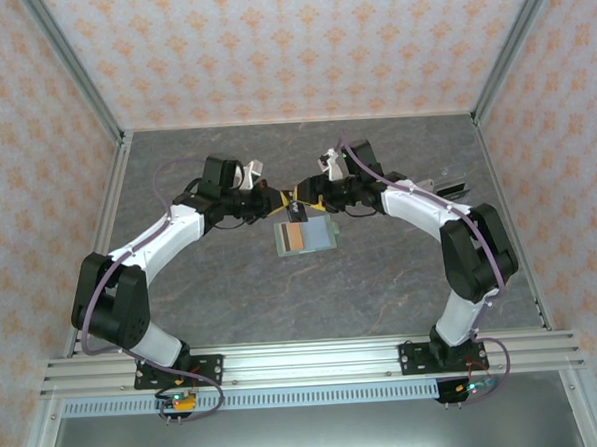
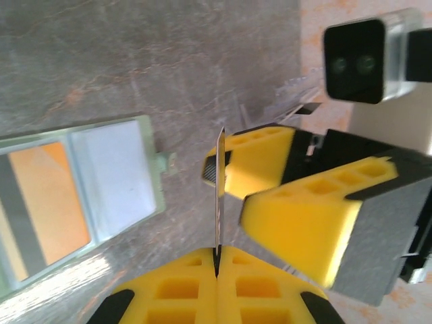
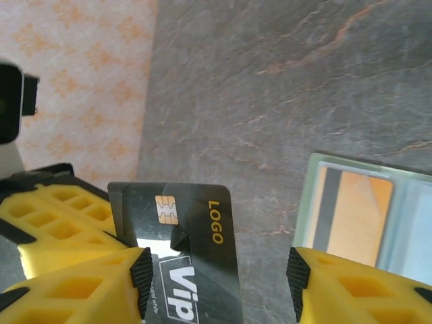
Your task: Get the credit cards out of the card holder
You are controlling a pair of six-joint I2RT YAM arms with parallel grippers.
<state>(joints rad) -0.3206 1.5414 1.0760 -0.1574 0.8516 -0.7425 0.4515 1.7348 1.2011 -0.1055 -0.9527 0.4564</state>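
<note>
Now left end effector (image 2: 216, 270) clamps black card (image 3: 196, 229); right end effector (image 3: 216, 283) gapes.

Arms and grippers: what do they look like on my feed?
The left arm and right arm have white shells, black joints and purple cables. The left gripper and right gripper each carry two blocky yellow fingers with square recesses and black trim.
</note>
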